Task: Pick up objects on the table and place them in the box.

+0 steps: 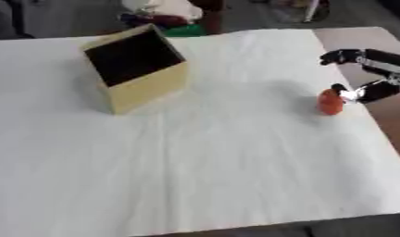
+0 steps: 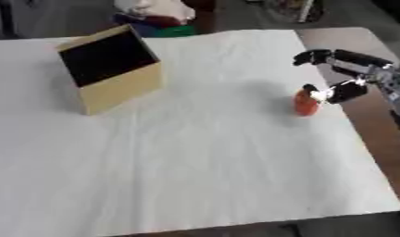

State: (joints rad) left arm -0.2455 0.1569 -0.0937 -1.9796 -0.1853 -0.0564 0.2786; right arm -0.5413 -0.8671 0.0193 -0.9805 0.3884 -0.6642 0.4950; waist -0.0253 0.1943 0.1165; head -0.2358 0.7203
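Note:
A small orange-red object (image 1: 329,102) stands on the white cloth near the table's right edge. My right hand (image 2: 349,74) comes in from the right just beside it, open, its thumb tip by the object's top and its fingers (image 2: 315,57) spread above and behind it. The box (image 1: 138,67), tan with a dark open mouth, stands flat at the back left, turned at an angle, its opening facing up. My left hand shows in neither view.
The white cloth (image 1: 203,152) covers most of the table; bare brown tabletop (image 1: 394,115) shows along the right edge. Coloured clutter (image 1: 167,16) lies beyond the far edge behind the box.

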